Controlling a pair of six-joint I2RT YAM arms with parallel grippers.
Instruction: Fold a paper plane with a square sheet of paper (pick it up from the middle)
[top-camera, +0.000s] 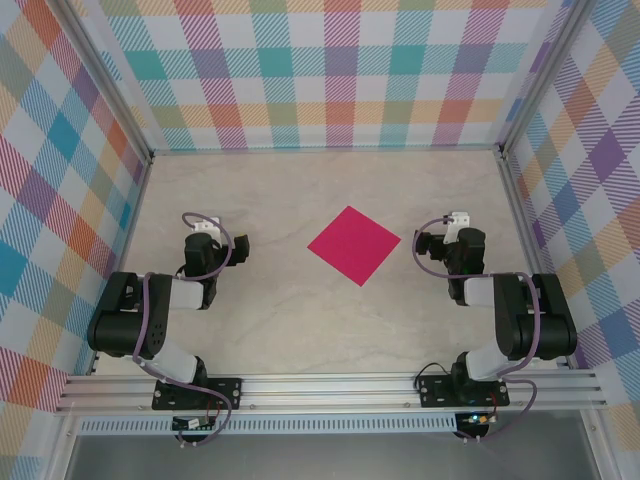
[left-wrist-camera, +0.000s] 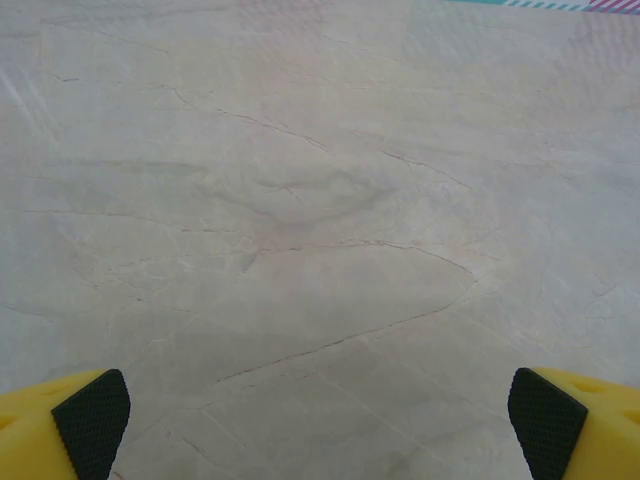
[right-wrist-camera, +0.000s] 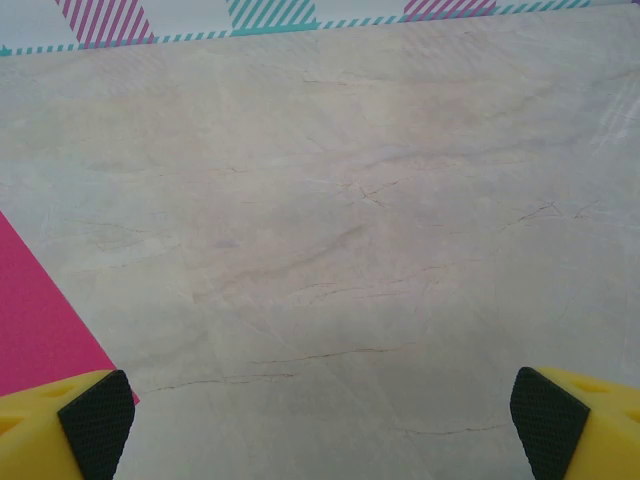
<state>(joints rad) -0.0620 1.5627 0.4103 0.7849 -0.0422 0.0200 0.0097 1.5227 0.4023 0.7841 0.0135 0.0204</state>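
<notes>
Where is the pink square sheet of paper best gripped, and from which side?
Probably its middle, from straight above: the square sheet of paper lies flat on the table, no edge visibly raised, so pinching the centre upward seems best.

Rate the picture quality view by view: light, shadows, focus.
Top external: even, soft light, sharp throughout, no marked shadow under the square sheet of paper. Left wrist: hazy and washed out, veins of the table soft. Right wrist: somewhat crisper, the sheet's edge clean, no glare.
</notes>
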